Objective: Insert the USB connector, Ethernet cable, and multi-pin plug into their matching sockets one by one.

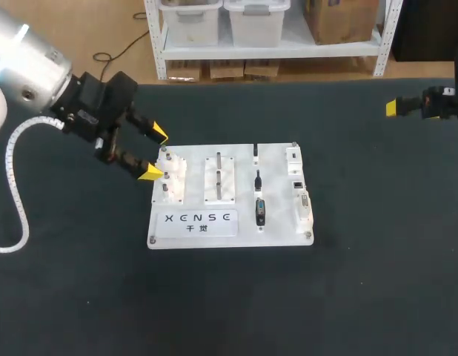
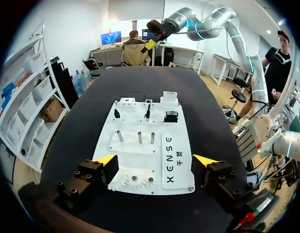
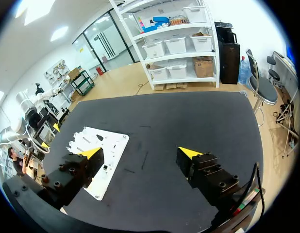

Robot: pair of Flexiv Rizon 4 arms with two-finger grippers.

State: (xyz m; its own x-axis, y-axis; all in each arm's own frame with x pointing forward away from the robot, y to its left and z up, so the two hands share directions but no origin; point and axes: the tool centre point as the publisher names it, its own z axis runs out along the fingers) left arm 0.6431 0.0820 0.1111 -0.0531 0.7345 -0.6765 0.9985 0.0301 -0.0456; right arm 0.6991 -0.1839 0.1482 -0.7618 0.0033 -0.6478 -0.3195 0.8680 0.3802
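L hand (image 2: pixel 156 160), fingers (image 2: pixel 106 159) apart, over near edge of white board (image 2: pixel 155 127) w/ plugs (image 2: pixel 147 112)

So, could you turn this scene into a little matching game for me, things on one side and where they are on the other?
1 left tool
2 right tool
3 white board
4 multi-pin plug

A middle of the table
B on the board, beside the sockets
C open, far from the board
D open, at the board's left end

Pairs: 1-D, 2-C, 3-A, 4-B
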